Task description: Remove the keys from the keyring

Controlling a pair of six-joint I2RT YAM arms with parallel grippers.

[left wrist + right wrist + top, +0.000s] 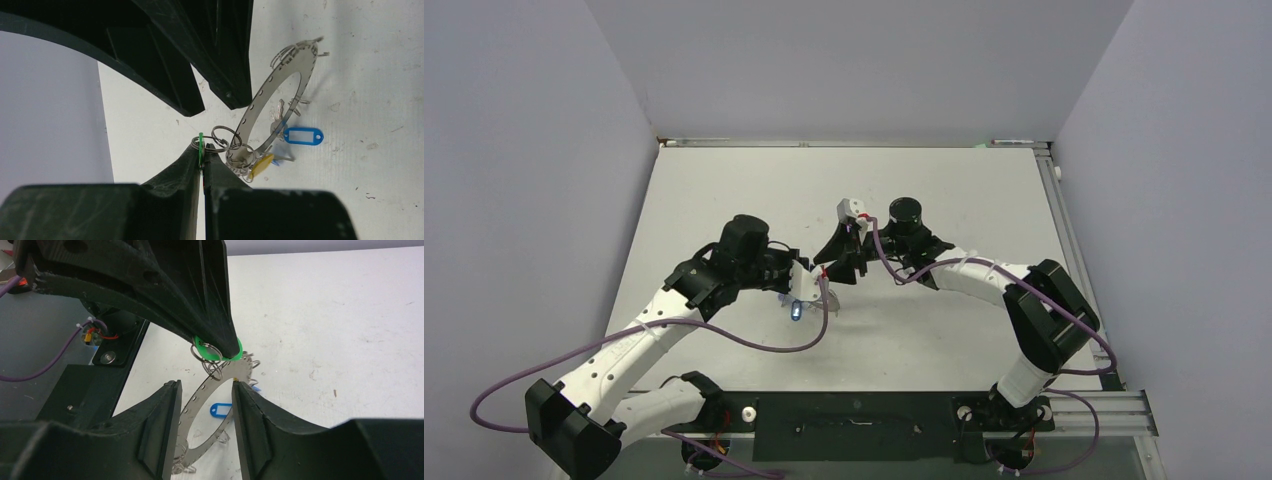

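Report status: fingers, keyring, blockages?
Left fingers shut on green plastic tag. Right fingers open by flat perforated silver keyring. Blue tags, yellow tag attached. Nothing blocking.

One keyring (260,97), large, flat and perforated. At least four plastic tags in all: one green tag (201,145) at eight o'clock of that ring in the left wrist view, one blue tag (303,136) at five o'clock, one yellow tag (262,164) at six o'clock, another blue tag partly hidden behind the yellow one. Two small split rings (213,135) just beside the green tag. At least two silver keys (278,116) near the five o'clock blue tag, too small and overlapped for a firmer count. Several wire loops (291,49) at the ring's twelve o'clock end, number unclear. Two arms (639,340) and two grippers: one left gripper (203,155), one right gripper (205,385). One table (724,190).
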